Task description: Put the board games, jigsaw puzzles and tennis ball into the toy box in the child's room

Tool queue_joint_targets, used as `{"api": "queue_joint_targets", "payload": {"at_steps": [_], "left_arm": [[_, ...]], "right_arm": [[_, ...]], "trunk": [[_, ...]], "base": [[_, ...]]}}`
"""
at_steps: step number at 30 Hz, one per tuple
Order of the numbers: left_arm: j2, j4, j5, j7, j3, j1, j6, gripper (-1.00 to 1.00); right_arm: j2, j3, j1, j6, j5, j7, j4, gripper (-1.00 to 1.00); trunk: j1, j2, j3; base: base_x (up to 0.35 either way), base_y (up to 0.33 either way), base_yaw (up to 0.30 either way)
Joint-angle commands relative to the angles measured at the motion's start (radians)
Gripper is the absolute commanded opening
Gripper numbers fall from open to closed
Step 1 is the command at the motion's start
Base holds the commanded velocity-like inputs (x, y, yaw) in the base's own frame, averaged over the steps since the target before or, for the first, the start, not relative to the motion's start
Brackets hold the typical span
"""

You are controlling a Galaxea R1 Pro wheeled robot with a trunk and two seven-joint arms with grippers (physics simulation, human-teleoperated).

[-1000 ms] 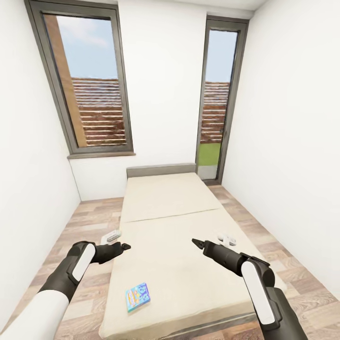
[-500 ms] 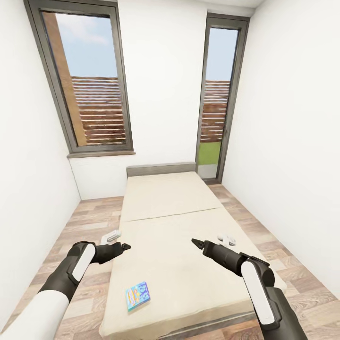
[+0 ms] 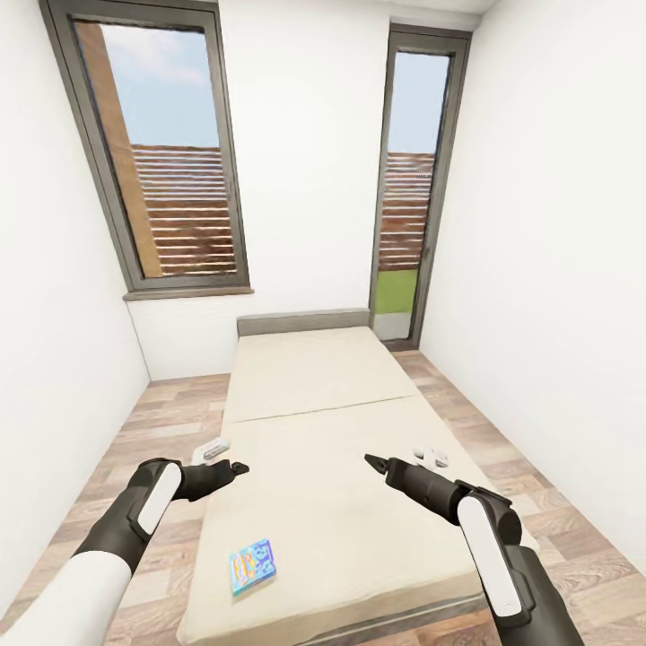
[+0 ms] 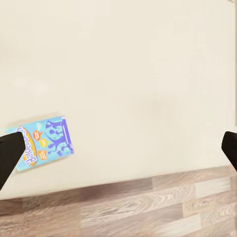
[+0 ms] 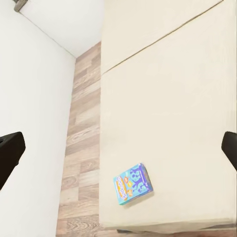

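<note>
1. Ahead of both claws we see a long bed [image 3: 332,422] with a plain cream cover, crossed by one seam, its grey headboard [image 3: 303,321] against the far white wall.
2. Wood-plank floor [image 3: 161,422] runs along both sides of the bed; white walls close in on either side, and two tall grey-framed windows [image 3: 170,161] show a slatted fence and sky.
3. Our left claw [image 3: 235,467] hangs over the bed's left edge; in the left wrist view its dark fingertips [image 4: 9,153] sit at opposite borders of the picture, so it is spread wide and holds nothing.
4. Our right claw [image 3: 370,460] hangs over the middle of the bed; its fingertips [image 5: 10,153] likewise stand far apart and bare.
5. One board game [image 3: 251,566], a flat blue box with a bright printed lid, lies on the cover nearer to us than the left claw, close to the bed's near left corner.
6. Its lettering reads "Balderdash".
7. A small white object [image 3: 432,455] just beyond the right claw and a pale one [image 3: 212,448] just beyond the left claw cannot be identified.
</note>
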Motion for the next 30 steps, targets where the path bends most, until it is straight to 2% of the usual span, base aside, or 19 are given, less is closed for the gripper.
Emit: {"api": "queue_joint_targets", "payload": {"at_steps": [1,11,18,30], "left_arm": [[0.0,-0.001,-0.005,-0.006,0.003,-0.001,0.005,1.0],[0.0,-0.001,-0.004,-0.006,0.004,-0.001,0.001,1.0],[0.0,0.001,-0.001,-0.006,0.004,-0.001,-0.013,1.0],[0.0,0.001,0.0,-0.006,0.004,-0.001,-0.016,1.0]], "right_arm": [[0.001,-0.002,-0.001,0.005,0.005,0.007,0.0,1.0],[0.001,-0.002,-0.001,0.005,0.005,0.007,0.0,1.0],[0.001,-0.002,-0.001,0.007,0.005,0.007,0.001,1.0],[0.001,-0.002,-0.001,0.007,0.005,0.006,0.001,1.0]], "trunk": [[0.001,-0.002,-0.002],[0.001,-0.002,-0.003],[0.001,-0.002,-0.005],[0.001,-0.002,-0.01]], "base": [[0.105,-0.251,0.0],[0.156,-0.105,0.036],[0.077,0.023,0.235],[-0.018,0.003,0.272]]}}
